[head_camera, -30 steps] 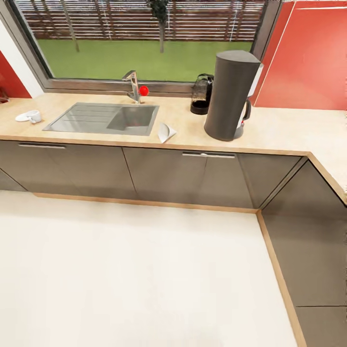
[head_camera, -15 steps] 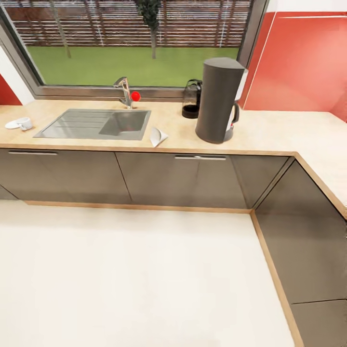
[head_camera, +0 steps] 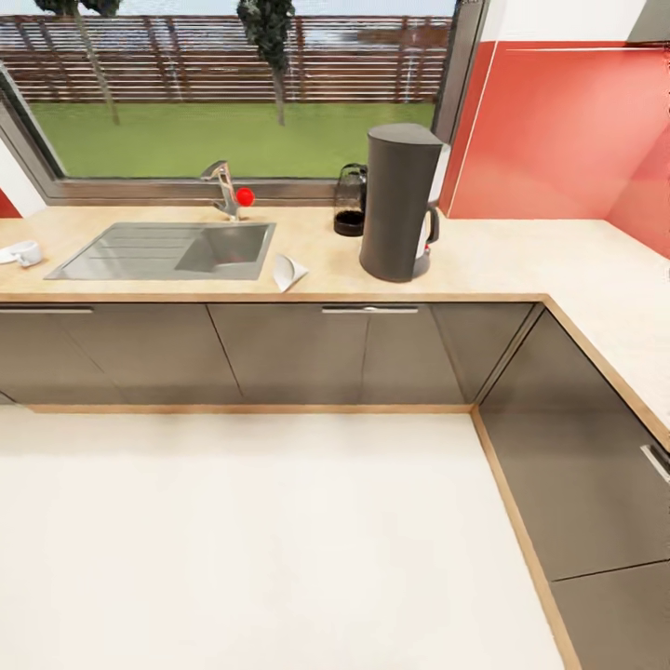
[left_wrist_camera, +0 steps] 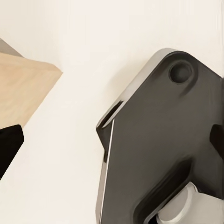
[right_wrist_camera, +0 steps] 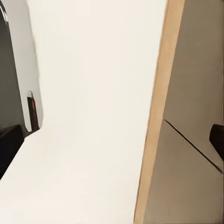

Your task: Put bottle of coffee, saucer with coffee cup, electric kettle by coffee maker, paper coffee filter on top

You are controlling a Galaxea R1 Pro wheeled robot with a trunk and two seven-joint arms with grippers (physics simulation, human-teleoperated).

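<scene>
Grippers unreadable, robot backing off the counter

Neither gripper's jaw state can be told. The head camera has pulled back and swung right over the last second; the coffee maker point(head_camera: 398, 203) stands mid-countertop point(head_camera: 521, 261), kettle point(head_camera: 350, 199) behind it, paper filter point(head_camera: 287, 272) at the front edge, cup point(head_camera: 22, 252) far left. Nothing is placed yet.

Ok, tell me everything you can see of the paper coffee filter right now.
The paper coffee filter is a small white cone of thin paper, lying tipped on its side on the light wood-look countertop, near the front edge. It sits just beside the steel sink, at its corner nearer the coffee maker, and apart from the coffee maker itself. Nothing rests on it or holds it; it is not yet on top of the machine.
</scene>
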